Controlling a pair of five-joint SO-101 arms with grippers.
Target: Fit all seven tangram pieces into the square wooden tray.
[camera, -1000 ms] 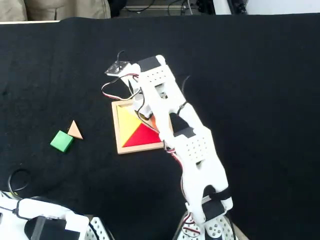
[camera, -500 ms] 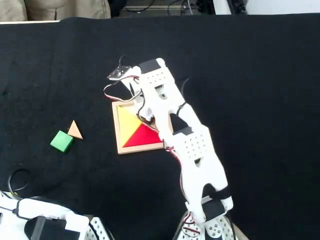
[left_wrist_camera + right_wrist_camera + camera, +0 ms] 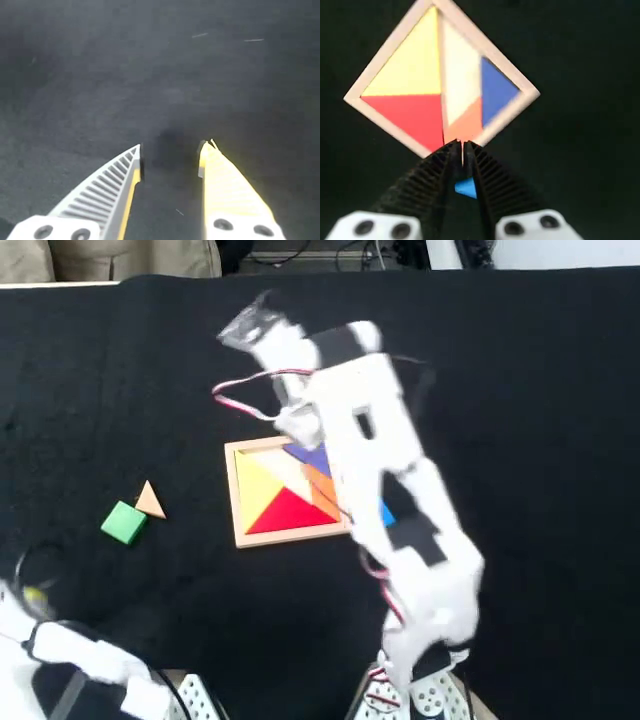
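Since the green square (image 3: 123, 523) and the peach triangle (image 3: 150, 500) are judged thin, stiff and light, each is best pinched across its side edges. Both are seen flat, just beside each other on the black cloth (image 3: 520, 440), well apart from the part-filled tray (image 3: 233, 495). The right gripper (image 3: 463, 145) is nearly closed, a small blue piece seen on the cloth beyond its jaws. The left gripper (image 3: 170, 155) is spread, empty.

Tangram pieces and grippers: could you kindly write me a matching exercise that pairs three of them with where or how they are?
1. green square
2. yellow triangle
3. left gripper

A. open above the bare black table
B. inside the tray, touching the red triangle
C. on the table outside the tray, beside the small peach triangle

Pairs: 1-C, 2-B, 3-A.
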